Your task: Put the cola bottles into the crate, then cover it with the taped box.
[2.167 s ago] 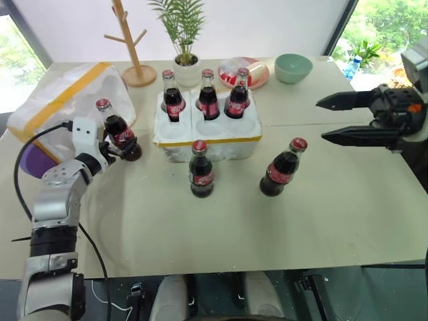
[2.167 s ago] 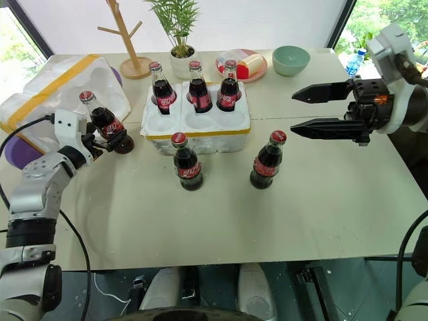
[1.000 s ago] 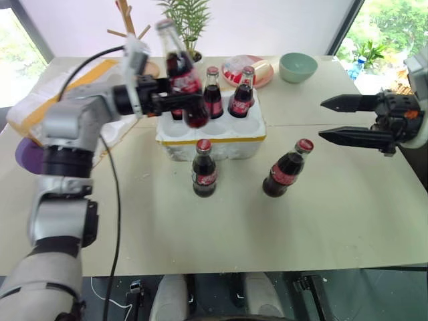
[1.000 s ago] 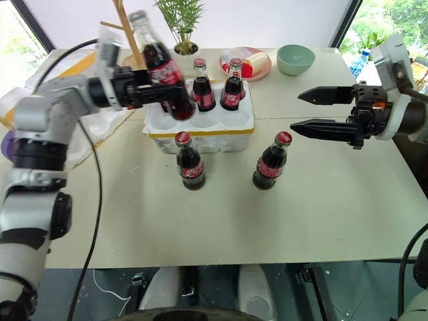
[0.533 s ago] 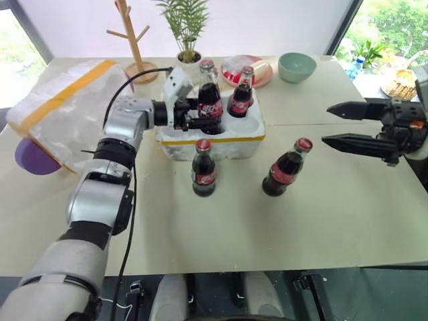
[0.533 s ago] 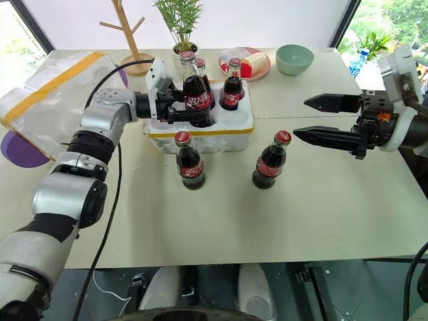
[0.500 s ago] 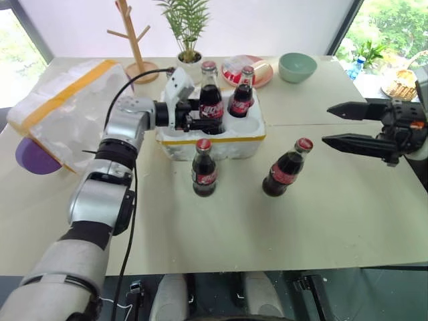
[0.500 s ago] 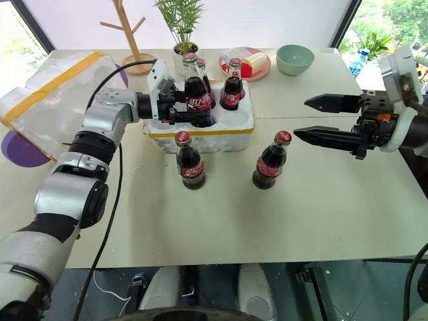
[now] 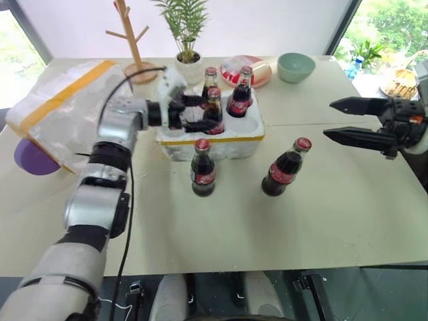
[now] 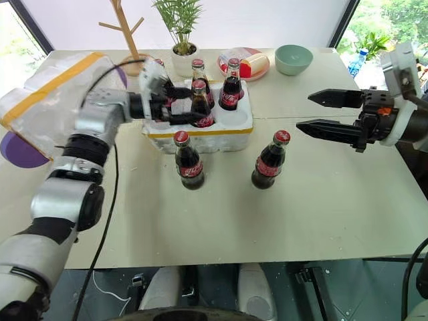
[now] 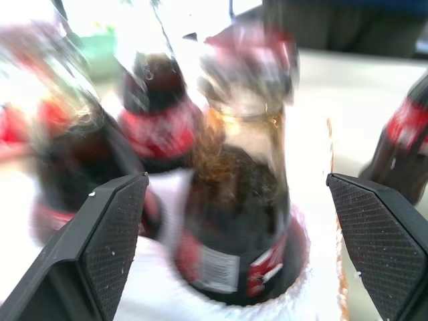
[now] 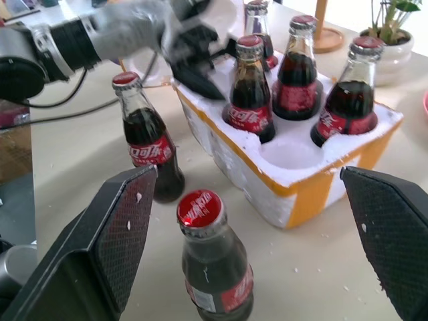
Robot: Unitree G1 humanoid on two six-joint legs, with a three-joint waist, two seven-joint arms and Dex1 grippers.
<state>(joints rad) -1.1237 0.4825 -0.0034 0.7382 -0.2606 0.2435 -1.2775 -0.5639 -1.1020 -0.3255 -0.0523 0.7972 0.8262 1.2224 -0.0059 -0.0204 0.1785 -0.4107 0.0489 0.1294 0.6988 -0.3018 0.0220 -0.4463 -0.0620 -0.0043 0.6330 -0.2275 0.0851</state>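
Note:
The crate (image 9: 214, 139), a low white foam tray with a yellow band, sits mid-table and holds several cola bottles. My left gripper (image 9: 200, 114) is open, one finger on each side of the front-middle bottle (image 9: 214, 108), which stands in its well (image 11: 241, 221). Two more cola bottles stand on the table in front of the crate, one (image 9: 202, 167) near its middle and one (image 9: 286, 167) to the right. Over the table's right side my right gripper (image 9: 341, 119) hangs open and empty. The taped box (image 9: 63, 110) lies at the far left.
Along the back edge stand a wooden mug tree (image 9: 130, 40), a potted plant (image 9: 186, 40), a pink plate (image 9: 244, 70) and a green bowl (image 9: 294, 67). A purple disc (image 9: 30, 157) pokes out from under the taped box.
My left gripper carried a bottle from the left, lowered it into a front well of the crate and opened its fingers. The right gripper has kept still.

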